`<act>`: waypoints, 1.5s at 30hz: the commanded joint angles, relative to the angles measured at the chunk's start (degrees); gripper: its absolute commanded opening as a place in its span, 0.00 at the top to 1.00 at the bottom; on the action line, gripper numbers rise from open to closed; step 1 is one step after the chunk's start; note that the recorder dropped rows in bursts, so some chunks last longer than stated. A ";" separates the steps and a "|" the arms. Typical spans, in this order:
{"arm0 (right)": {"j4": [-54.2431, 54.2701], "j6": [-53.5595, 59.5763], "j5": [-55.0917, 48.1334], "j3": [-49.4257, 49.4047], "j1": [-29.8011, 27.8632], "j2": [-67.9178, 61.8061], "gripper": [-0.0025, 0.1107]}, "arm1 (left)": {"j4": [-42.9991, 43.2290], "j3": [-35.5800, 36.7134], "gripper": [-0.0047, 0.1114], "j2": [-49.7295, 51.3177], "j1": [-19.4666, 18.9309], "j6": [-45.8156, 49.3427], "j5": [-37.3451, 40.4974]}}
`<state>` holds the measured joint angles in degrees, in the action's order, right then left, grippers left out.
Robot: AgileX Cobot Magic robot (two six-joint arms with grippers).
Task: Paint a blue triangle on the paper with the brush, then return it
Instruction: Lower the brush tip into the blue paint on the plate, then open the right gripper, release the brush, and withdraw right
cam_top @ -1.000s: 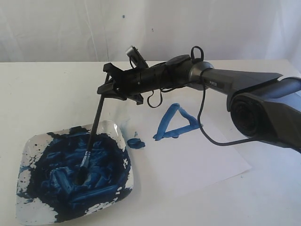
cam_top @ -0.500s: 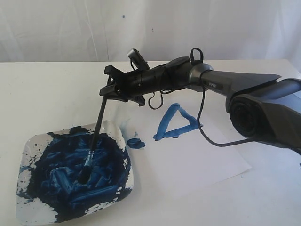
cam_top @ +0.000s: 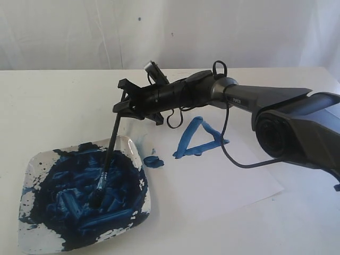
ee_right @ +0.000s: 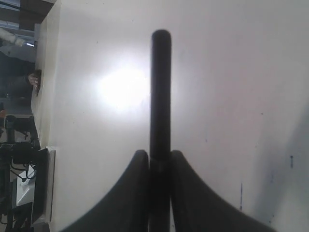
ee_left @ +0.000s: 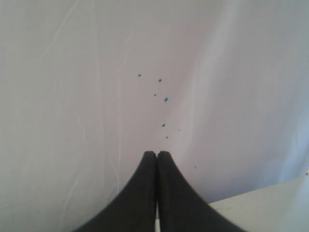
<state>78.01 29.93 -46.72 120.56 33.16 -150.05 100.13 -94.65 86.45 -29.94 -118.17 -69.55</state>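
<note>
Blue paint, thick and ridged, covers most of the square white plate (cam_top: 33,170) at the near left corner of the table (cam_top: 53,106), and the dark bristle tip of the brush (cam_top: 110,151) is down in that paint near the plate's middle. That placing suggests the brush is being set back where it belongs, not loaded for another stroke. Its black handle leans up and away from the tip towards the far edge of the plate, which fits being held from above and lowered at a slant. Just beside the plate's right rim a small round blue blob (cam_top: 154,161) sits on the near left part of the paper (cam_top: 212,180). The white sheet spreads from there towards the table's right side. Farther along the sheet, near its far edge, lies the blue triangle (cam_top: 188,137), its three uneven strokes joined into a closed outline, so the painting part looks done and only the release remains. Above the sheet's far left corner the right gripper (cam_top: 119,95) reaches across from the right, its fingers (ee_right: 140,164) pinching the handle close to its upper end. In the right wrist view the handle (ee_right: 160,96) runs on past the pads, a high grip that keeps the arm clear of the wet paint. Farthest off, the left gripper (ee_left: 157,153) faces the white backdrop cloth (ee_left: 72,72), fingers pressed together on nothing, apparently parked out of the way.
</note>
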 commanded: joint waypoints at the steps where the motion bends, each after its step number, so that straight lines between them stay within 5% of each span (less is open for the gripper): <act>1: -3.26 2.32 0.46 -0.11 0.06 -0.29 0.98 | -0.18 -0.03 0.96 0.33 -0.17 -0.10 -0.41; 12: -3.26 2.99 0.97 -0.11 0.06 -0.29 0.97 | -0.18 -0.03 0.96 0.33 -0.17 -0.10 -0.41; 23: -3.26 2.99 0.00 -0.11 -0.05 -0.29 0.55 | -0.18 -0.03 0.96 0.26 -0.17 0.15 -0.41; 37: -7.39 2.78 -11.72 -0.11 -7.10 6.10 0.55 | -0.18 -0.03 0.96 -3.14 -0.17 0.95 -0.41; 45: -24.71 2.78 -23.24 -0.11 -12.56 11.22 0.71 | -0.18 -0.03 0.96 -9.06 -0.17 -0.49 -0.41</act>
<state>58.99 32.25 -65.67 120.56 22.31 -140.90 100.25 -94.65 80.14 -29.94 -117.92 -69.67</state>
